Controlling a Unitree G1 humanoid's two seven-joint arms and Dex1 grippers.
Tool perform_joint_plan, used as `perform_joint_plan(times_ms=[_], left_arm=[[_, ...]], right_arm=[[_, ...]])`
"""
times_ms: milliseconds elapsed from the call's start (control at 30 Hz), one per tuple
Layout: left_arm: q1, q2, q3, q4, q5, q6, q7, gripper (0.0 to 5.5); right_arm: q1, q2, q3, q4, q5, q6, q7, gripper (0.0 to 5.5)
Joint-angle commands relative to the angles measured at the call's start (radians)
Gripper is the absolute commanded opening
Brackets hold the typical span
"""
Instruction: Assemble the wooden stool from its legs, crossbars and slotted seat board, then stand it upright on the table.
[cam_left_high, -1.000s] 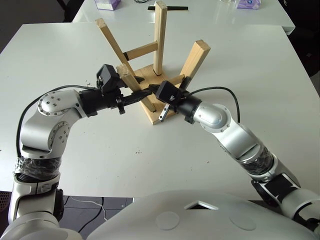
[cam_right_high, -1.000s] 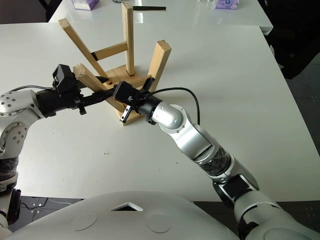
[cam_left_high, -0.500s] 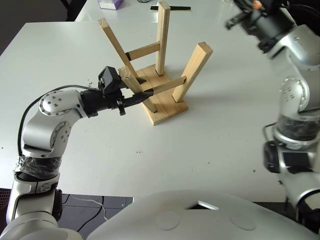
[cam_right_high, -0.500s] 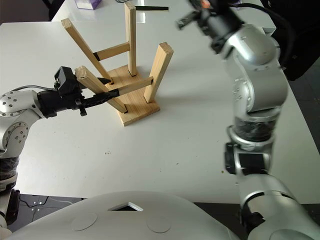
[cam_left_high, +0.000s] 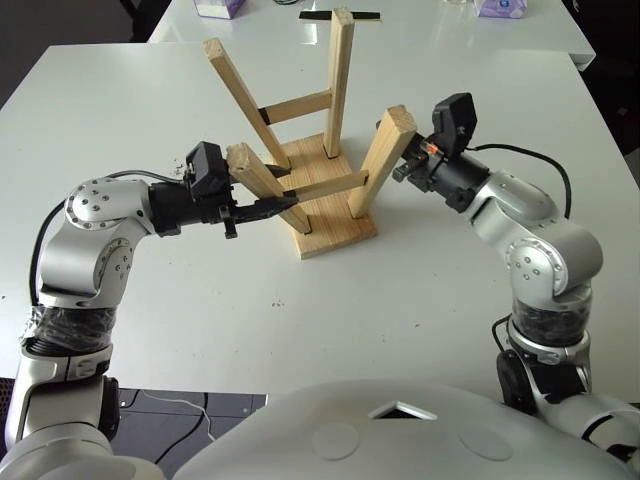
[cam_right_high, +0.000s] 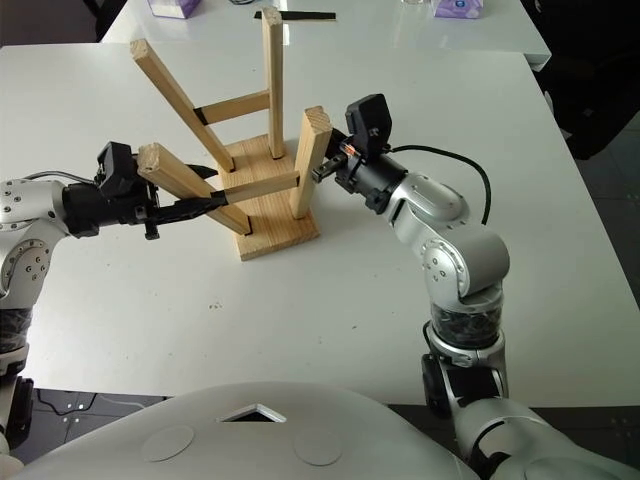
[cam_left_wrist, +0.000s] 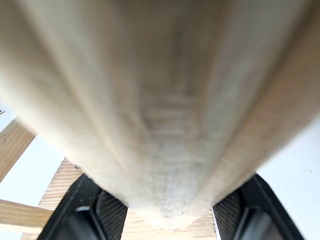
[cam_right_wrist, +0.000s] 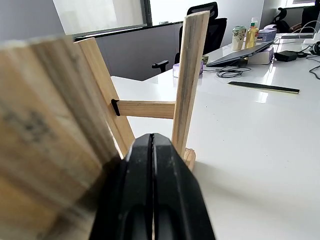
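The wooden stool lies upside down on the white table, its seat board (cam_left_high: 335, 228) flat and its legs pointing up. Crossbars (cam_left_high: 296, 103) link the legs. My left gripper (cam_left_high: 272, 206) is shut on the near-left leg (cam_left_high: 252, 172); in the left wrist view that leg (cam_left_wrist: 165, 100) runs between the black pads (cam_left_wrist: 107, 215). My right gripper (cam_left_high: 403, 171) is shut with nothing in it, its tips against the upper part of the near-right leg (cam_left_high: 385, 155). In the right wrist view the closed fingers (cam_right_wrist: 152, 190) sit beside that leg (cam_right_wrist: 50, 125).
A second white table stands behind, carrying a tissue box (cam_left_high: 216, 8), a black strip (cam_left_high: 340, 16) and another box (cam_left_high: 497, 7). Bare table surface (cam_left_high: 300, 310) stretches in front of the stool and to both sides.
My right arm left the seat board's front, swung up high on the right, then came down to the near-right leg. The stool turned slightly clockwise. The left gripper kept its hold.
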Motion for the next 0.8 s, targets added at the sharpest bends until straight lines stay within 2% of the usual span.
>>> perform_joint_plan(times_ms=[33,67,200,300,433,633,800], left_arm=[[-0.026,-0.057,-0.003,0.061,0.041,0.013,0.083,2.05],[-0.036,-0.057,0.005,0.070,0.039,0.013,0.082,2.42],[-0.098,-0.040,0.004,0.137,0.060,-0.005,0.044,3.02],[-0.150,-0.028,-0.008,0.209,0.100,-0.023,0.019,3.06],[-0.136,-0.003,0.025,0.170,0.059,0.022,-0.013,3.06],[-0.056,-0.047,0.081,0.014,-0.033,0.131,0.079,3.06],[0.001,-0.078,0.093,-0.134,-0.085,0.209,0.175,3.06]], right_arm=[[0.015,-0.083,0.113,-0.073,0.084,-0.001,0.182,0.00],[0.021,-0.088,0.107,-0.064,0.074,-0.005,0.172,0.00],[0.023,-0.083,0.042,-0.001,0.059,-0.038,0.153,0.00],[0.033,-0.094,0.005,0.047,0.028,-0.081,0.138,0.00],[0.047,-0.097,0.016,0.083,-0.033,-0.130,0.103,0.00],[0.107,-0.054,0.018,0.051,-0.061,-0.150,0.030,0.00],[0.095,-0.095,-0.030,0.094,-0.077,-0.165,0.032,0.00]])
